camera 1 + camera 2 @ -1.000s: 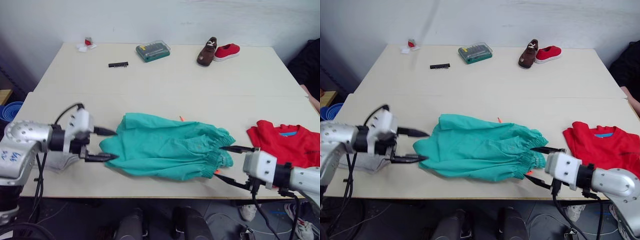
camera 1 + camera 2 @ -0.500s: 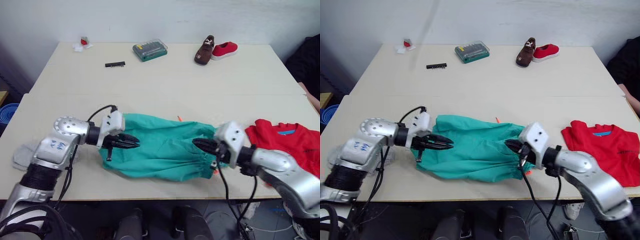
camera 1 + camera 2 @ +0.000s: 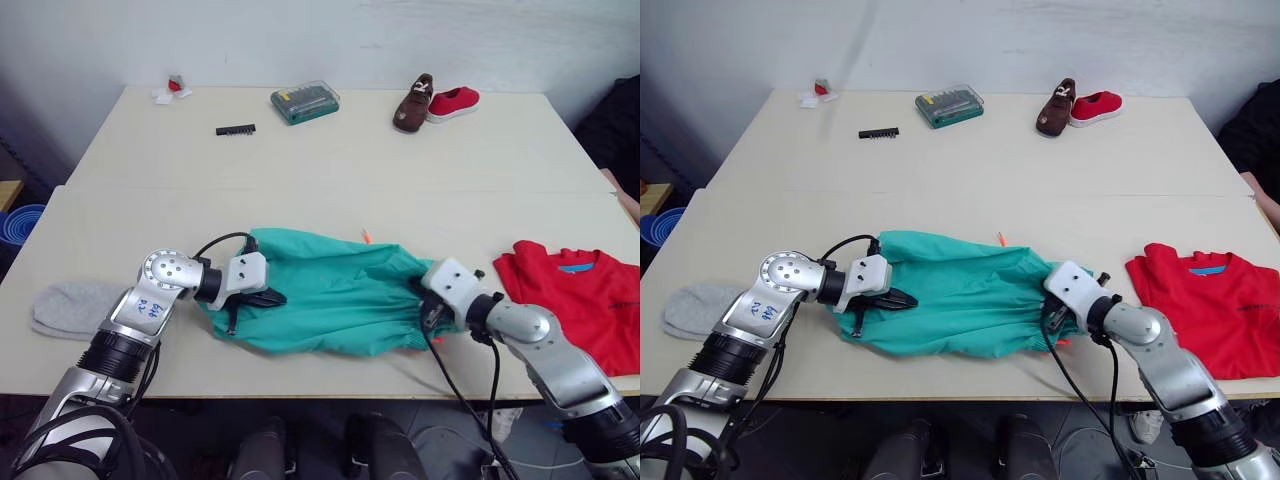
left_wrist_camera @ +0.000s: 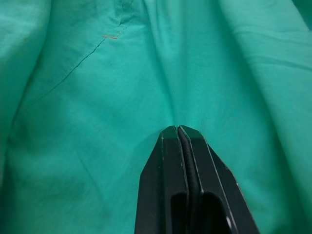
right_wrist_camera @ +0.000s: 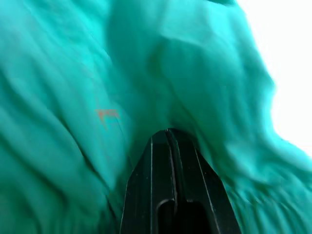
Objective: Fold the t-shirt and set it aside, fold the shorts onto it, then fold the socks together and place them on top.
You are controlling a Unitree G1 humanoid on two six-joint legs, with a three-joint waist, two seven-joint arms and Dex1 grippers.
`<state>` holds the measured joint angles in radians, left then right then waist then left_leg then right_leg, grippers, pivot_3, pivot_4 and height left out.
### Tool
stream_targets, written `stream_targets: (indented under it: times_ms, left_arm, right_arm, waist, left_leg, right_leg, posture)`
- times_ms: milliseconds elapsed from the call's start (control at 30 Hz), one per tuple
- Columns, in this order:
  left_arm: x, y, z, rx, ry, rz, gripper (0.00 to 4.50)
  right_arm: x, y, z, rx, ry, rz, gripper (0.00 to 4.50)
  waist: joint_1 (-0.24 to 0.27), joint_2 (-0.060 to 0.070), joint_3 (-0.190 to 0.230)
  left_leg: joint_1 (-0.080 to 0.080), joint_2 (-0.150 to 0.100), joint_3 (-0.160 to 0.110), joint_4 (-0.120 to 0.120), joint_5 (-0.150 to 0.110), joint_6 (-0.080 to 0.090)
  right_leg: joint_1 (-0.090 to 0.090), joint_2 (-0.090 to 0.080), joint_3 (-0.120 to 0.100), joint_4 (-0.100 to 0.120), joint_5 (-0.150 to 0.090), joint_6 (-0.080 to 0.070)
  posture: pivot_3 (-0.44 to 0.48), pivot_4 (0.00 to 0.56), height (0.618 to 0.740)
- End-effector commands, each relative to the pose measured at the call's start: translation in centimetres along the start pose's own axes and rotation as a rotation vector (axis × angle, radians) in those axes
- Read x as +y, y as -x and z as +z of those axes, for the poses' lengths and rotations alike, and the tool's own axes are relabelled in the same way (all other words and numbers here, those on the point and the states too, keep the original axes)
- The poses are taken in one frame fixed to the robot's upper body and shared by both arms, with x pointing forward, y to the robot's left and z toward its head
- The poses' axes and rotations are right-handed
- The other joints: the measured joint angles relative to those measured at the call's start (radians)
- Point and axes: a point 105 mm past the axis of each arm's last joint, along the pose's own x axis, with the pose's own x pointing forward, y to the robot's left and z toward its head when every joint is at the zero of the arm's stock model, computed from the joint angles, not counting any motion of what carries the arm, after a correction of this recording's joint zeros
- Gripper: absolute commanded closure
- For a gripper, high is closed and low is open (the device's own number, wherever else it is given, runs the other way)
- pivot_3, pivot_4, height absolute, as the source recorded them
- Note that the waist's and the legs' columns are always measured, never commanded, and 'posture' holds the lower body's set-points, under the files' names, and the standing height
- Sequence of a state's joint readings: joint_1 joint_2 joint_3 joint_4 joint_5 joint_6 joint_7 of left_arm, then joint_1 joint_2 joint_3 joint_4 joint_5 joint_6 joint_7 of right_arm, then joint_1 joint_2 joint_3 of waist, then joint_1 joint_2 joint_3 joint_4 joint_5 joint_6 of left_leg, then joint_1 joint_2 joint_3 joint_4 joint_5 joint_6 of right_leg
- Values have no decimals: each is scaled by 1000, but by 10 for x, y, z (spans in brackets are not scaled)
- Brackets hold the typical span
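the table (image 3: 330,170) was a broad pale top, and the shorts (image 3: 330,300) lay crumpled across its near half, the biggest thing on it, bunched between the two arms. the t-shirt (image 3: 580,295) lay folded just beside them toward the robot's right, near the front edge and apart from the teal cloth. the socks (image 3: 65,305) sat as a grey bundle well off to the robot's left, by the near edge.

the left gripper (image 3: 265,297) was at the left end of the shorts with its two black fingers pressed together; the left wrist view showed them closed tight with teal cloth puckering at the tips, so it seemed to be pressing on top of the shorts. the right gripper (image 3: 1050,315) was on the gathered right end, fingers likewise closed and sweeping over the fabric in the right wrist view.

the step in hand looked like folding the shorts, with neither end gripped yet. to do it well, the two arms would need to grip the ends, lift together and pull gently apart so the cloth went taut and flat before the fold, keeping both pinches level, then carry it right to land squarely on the t-shirt. a thin pinch could slip.

at the far edge lay a green case (image 3: 305,101), a brown shoe (image 3: 413,103), a red shoe (image 3: 453,101) and a black strip (image 3: 236,129).
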<state>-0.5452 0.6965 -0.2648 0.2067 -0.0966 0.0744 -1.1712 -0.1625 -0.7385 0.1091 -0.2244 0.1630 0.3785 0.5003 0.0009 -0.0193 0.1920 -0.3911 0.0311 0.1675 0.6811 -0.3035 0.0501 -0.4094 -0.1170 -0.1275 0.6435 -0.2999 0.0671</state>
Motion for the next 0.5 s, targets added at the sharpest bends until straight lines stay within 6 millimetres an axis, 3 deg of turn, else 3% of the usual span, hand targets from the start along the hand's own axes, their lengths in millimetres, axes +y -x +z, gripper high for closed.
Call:
stream_targets:
  times_ms: [33, 100, 167, 300, 367, 400, 500]
  left_arm:
    - [-6, 1, -23, 76, 46, 2, 4453]
    - [-5, 2, -21, 61, 56, 14, 4453]
    - [-2, 2, -15, 28, 70, 27, 4453]
    - [6, 6, 6, -57, 102, 52, 4453]
    - [10, 10, 20, -111, 134, 45, 4453]
    - [11, 11, 25, -128, 143, 41, 4453]
    - [16, 14, 37, -160, 153, 35, 4453]
  right_arm:
    - [-46, 20, -5, 9, -91, -175, 4500]
    - [-54, 25, 4, -44, -116, -186, 4500]
    - [-50, 27, 27, -155, -154, -137, 4500]
    - [-20, 35, 82, -382, -190, 65, 4500]
    - [6, 37, 99, -413, -169, 197, 4500]
    - [16, 36, 99, -386, -152, 242, 4500]
    - [43, 25, 73, -210, -3, 318, 4500]
  waist:
    - [-1, 1, -1]
    - [-3, 2, -1]
    - [-4, 3, -1]
    - [-9, 5, -1]
    - [-7, 5, -1]
    - [-6, 5, -1]
    - [1, 4, -1]
  left_leg:
    - [0, 0, 0, 0, 0, 0]
    - [0, 0, 0, 0, 0, 0]
    - [0, 0, 0, -1, 0, 0]
    - [1, 1, 0, -3, 1, -1]
    - [0, 1, 0, -3, 1, -1]
    - [-1, 1, 0, -3, 1, -1]
    - [-2, 0, -1, -2, 0, 0]
  right_leg:
    - [0, 0, 0, 0, 0, 0]
    - [0, 0, 0, 0, 0, 0]
    - [-1, 0, 0, 1, 0, 0]
    - [-2, 1, 0, 1, 0, 0]
    - [-3, 1, 0, 2, 0, 0]
    - [-3, 1, 0, 1, 0, 0]
    - [-2, 1, -1, 0, 0, 0]
  posture:
    - [0, 150, 740]
    - [0, 150, 740]
    - [0, 150, 740]
    - [0, 150, 740]
    - [0, 150, 740]
    - [0, 150, 740]
    - [0, 150, 740]
